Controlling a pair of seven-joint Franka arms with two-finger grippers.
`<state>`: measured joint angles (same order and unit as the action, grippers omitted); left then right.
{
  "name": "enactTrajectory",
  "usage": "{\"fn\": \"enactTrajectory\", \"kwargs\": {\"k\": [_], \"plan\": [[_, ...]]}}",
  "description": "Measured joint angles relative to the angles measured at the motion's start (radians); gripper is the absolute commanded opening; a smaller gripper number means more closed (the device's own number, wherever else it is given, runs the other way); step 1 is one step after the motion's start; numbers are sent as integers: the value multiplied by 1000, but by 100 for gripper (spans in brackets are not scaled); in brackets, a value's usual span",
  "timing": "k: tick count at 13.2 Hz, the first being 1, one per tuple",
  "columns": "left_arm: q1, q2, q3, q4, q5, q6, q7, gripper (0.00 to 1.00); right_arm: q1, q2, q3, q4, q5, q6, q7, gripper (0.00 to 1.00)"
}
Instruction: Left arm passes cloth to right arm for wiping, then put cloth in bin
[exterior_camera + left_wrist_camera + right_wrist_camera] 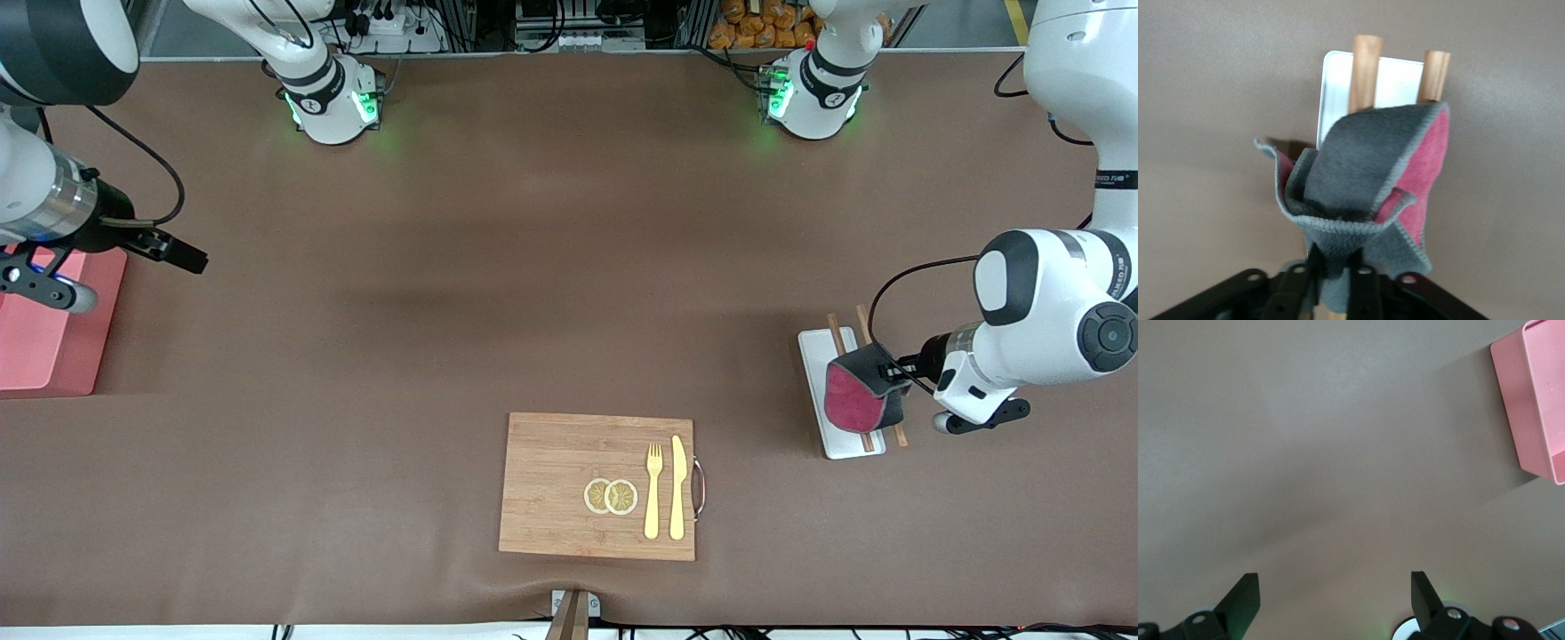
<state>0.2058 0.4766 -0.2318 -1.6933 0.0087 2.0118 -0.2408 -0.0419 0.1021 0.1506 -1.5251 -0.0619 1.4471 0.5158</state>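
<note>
Left end effector (1331,280): you have it at the right edge of the front frame, over the white tray, fingers pinched on the cloth

Cloth (858,394): you see it gripped by the left end effector and still draped on the wooden sticks over the tray; crimson face toward the front camera, dark grey along its upper edge; in the left wrist frame (1365,193) it bunches up from the fingers with grey outside and crimson inside the folds

White tray (818,373): narrow rectangle on the desk at the right of the front frame, toward the left arm's end; two wooden sticks (837,333) lie along it, their ends showing past the cloth in the left wrist frame (1365,70)

Right end effector (1331,600): you have it at the left edge of the front frame (182,253), over bare desk just beside the bin, fingers spread wide with nothing between them

Bin (40,329): salmon-pink box at the left edge of the front frame, toward the right arm's end; one corner shows at the upper right of the right wrist frame (1531,400)

Wooden cutting board (551,489): low centre of the front frame, nearest the camera; it carries two lemon slices (611,496), a yellow fork (653,489) and a yellow knife (677,487) side by side
</note>
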Motion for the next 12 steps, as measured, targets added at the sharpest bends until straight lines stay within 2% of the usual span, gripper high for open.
{"fn": "enactTrajectory", "kwargs": {"k": [6,12], "plan": [[-1,0,-5,6,-2,3,0,0,16,29,1,0,214,-31,308,100],[-10,-24,-68,30,-2,4,-1,0,94,88,5,-1,379,-39,605,100]]}}
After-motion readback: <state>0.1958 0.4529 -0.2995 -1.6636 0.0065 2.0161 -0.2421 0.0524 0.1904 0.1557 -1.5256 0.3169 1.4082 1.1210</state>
